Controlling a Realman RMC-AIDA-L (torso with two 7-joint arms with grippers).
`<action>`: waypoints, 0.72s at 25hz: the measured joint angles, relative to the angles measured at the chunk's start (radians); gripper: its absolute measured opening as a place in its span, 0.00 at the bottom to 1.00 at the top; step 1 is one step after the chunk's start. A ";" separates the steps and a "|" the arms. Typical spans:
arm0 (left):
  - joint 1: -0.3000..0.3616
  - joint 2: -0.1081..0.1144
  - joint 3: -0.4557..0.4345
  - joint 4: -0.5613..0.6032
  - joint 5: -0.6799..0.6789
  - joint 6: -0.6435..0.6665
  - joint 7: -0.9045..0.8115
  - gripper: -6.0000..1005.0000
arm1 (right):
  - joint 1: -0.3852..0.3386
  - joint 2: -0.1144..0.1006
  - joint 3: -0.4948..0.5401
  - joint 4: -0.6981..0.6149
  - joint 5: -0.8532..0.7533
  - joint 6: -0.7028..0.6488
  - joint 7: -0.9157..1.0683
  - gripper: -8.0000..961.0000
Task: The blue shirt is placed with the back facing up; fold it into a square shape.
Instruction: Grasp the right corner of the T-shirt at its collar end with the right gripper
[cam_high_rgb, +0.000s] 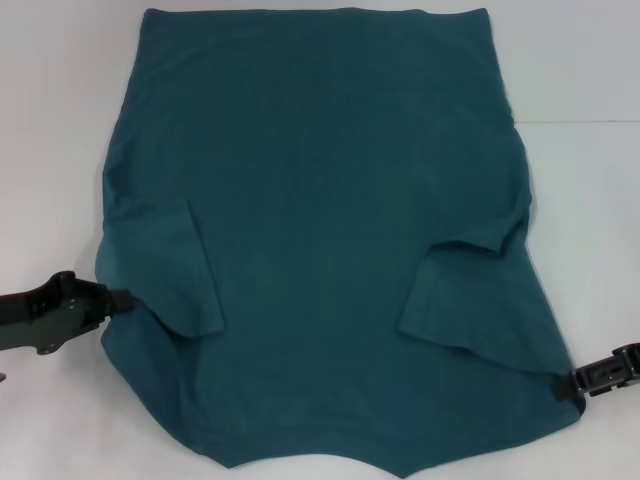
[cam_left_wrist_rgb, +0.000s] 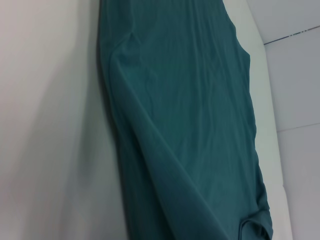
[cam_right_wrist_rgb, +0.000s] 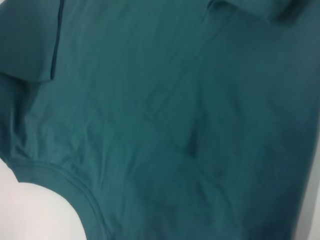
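Note:
The blue shirt (cam_high_rgb: 320, 220) lies flat on the white table (cam_high_rgb: 60, 120), plain side up, with its collar edge toward me. Both short sleeves are folded inward over the body, the left sleeve (cam_high_rgb: 170, 270) and the right sleeve (cam_high_rgb: 470, 290). My left gripper (cam_high_rgb: 122, 298) touches the shirt's left edge just below the folded sleeve. At the near right corner of the shirt, my right gripper (cam_high_rgb: 566, 384) rests against the cloth. In the left wrist view the shirt (cam_left_wrist_rgb: 190, 125) runs along the table. In the right wrist view the shirt (cam_right_wrist_rgb: 170, 125) fills the picture, with its collar curving past.
White table surface surrounds the shirt on the left, right and far sides. A seam in the table (cam_high_rgb: 580, 122) runs along the far right. The shirt's near edge (cam_high_rgb: 400, 470) reaches almost to the bottom of the head view.

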 joint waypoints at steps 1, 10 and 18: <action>0.000 0.000 0.000 0.000 0.000 0.000 0.000 0.03 | 0.001 0.002 -0.002 0.000 0.000 0.001 0.000 0.88; 0.000 0.000 -0.001 0.000 -0.002 0.000 0.000 0.03 | 0.009 0.007 -0.006 0.003 -0.009 0.002 0.006 0.88; -0.002 0.000 0.001 -0.006 0.000 -0.012 0.000 0.03 | 0.010 0.007 -0.007 0.000 -0.019 0.015 0.017 0.88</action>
